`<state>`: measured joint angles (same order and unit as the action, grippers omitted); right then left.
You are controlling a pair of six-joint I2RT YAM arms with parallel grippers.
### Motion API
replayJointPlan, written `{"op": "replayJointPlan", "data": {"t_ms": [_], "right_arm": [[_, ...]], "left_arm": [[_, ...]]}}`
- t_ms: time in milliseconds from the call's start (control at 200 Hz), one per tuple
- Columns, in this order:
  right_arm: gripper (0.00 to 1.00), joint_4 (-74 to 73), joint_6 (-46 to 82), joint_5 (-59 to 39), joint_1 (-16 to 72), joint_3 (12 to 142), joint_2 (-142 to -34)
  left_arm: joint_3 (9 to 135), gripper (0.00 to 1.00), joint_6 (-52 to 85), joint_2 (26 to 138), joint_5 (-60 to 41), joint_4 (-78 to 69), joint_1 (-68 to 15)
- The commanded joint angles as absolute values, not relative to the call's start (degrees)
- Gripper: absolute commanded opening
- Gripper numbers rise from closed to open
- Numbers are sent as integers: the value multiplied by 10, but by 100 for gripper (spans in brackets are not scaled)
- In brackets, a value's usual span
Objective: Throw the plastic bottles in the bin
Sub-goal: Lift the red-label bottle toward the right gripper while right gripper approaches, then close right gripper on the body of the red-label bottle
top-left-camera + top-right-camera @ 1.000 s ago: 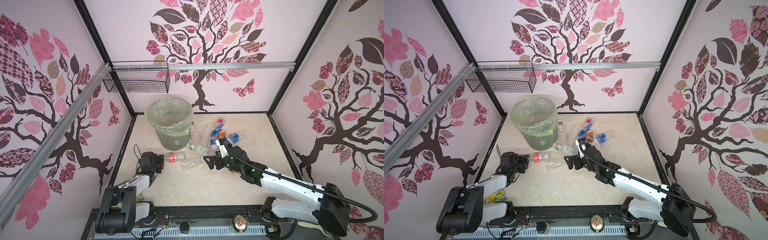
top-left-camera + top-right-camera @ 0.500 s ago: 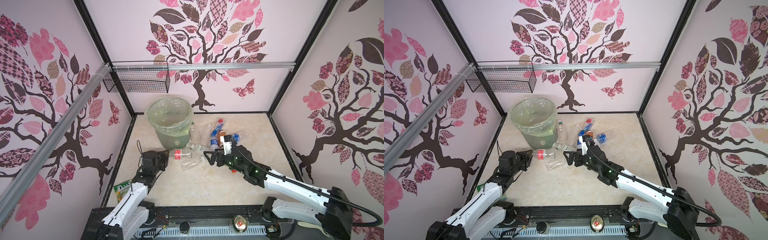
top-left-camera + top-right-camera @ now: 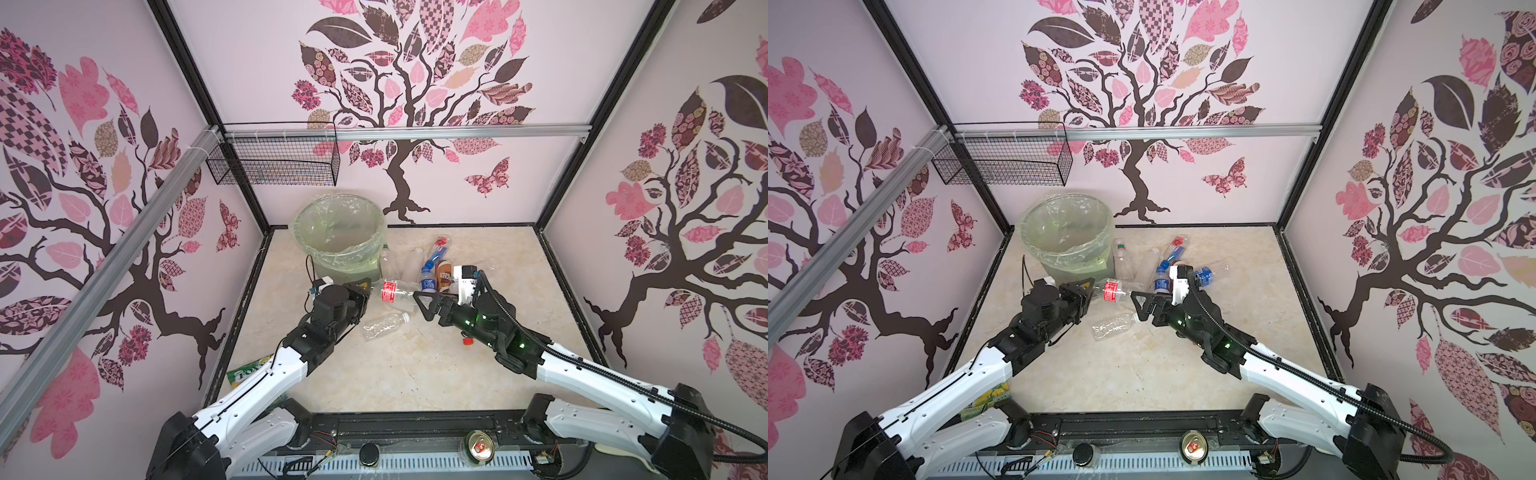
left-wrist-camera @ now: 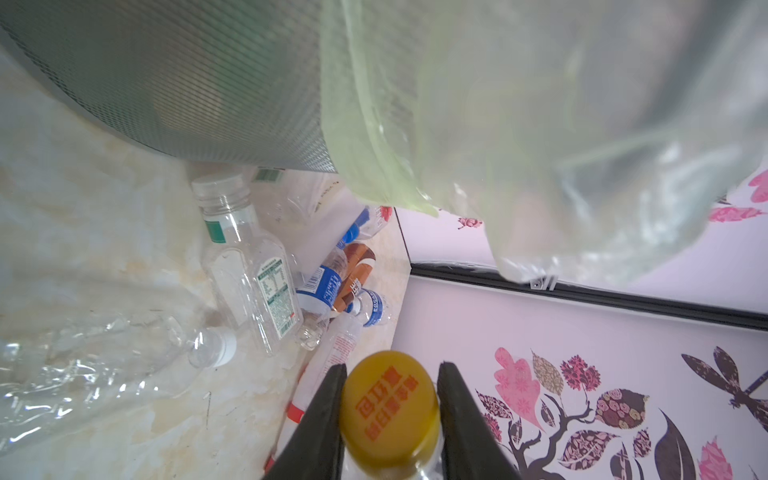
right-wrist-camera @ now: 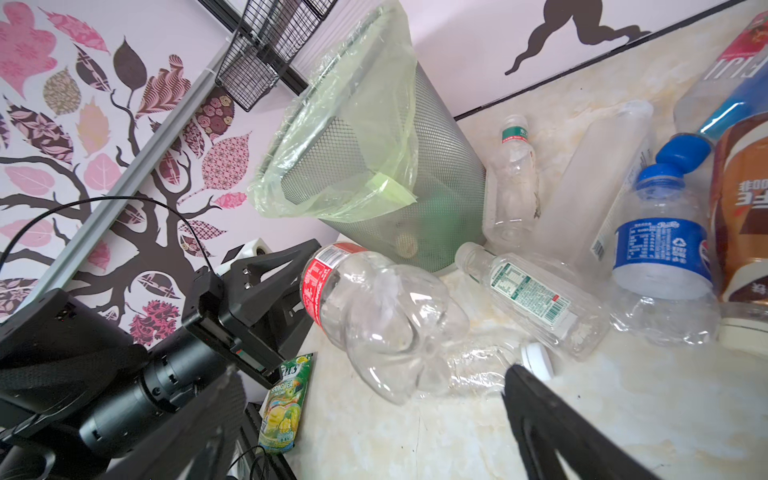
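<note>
**Top views.** The left gripper point(image 3: 365, 289) is clamped on the capped neck of a clear plastic bottle with a red label point(image 3: 392, 291). The bottle is carried level, just beside the wall of the round grey mesh bin lined with a pale green bag point(image 3: 345, 268), and is not yet over the opening. The right gripper point(image 3: 424, 306) hangs empty with its jaws wide apart, near the bottle's base. A loose clear bottle with a white cap point(image 3: 384, 325) lies on the marbled beige floor point(image 3: 395, 374). The heap of remaining bottles point(image 3: 428, 279) sits to the right of the bin. As a judgement, the whole bottle should rise above the bag-covered rim before it swings across, or its long body may catch the rim. It should be released only over the mouth.

**Left wrist view.** Two black fingers point(image 4: 324, 419) pinch a yellow cap point(image 4: 388, 405) printed with red characters. A flat-sided clear bottle with a green-and-white label point(image 4: 253, 274) lies by the bin's foot, and its fine print is unreadable.

**Right wrist view.** The white print on the red label is too small to read. A blue-labelled bottle with a blue cap point(image 5: 660, 249) shows a recycling mark and what looks like a Pepsi roundel. A brown bottle point(image 5: 744, 216) bears white Chinese characters. A green packet point(image 5: 286, 399) reads "SPRING TEA".
</note>
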<state>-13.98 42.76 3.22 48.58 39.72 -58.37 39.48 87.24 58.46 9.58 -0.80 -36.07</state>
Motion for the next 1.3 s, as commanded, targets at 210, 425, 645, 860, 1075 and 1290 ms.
{"op": "replayJointPlan", "data": {"t_ms": [210, 425, 645, 860, 1075, 1290], "right_arm": [[99, -160, 425, 30, 466, 403, -568], [99, -193, 427, -27, 440, 395, -575], [100, -193, 430, -20, 429, 381, -571], [100, -201, 452, -11, 420, 362, -558], [100, -261, 497, -33, 419, 364, -572], [100, -348, 550, -48, 419, 360, -602]], "left_arm": [[473, 23, 852, 608, 139, -19, -430], [486, 23, 845, 608, 123, -14, -431], [494, 23, 830, 590, 134, 3, -431], [501, 23, 829, 590, 133, 6, -431], [491, 22, 848, 605, 123, -24, -431], [487, 22, 865, 609, 129, -45, -435]]}}
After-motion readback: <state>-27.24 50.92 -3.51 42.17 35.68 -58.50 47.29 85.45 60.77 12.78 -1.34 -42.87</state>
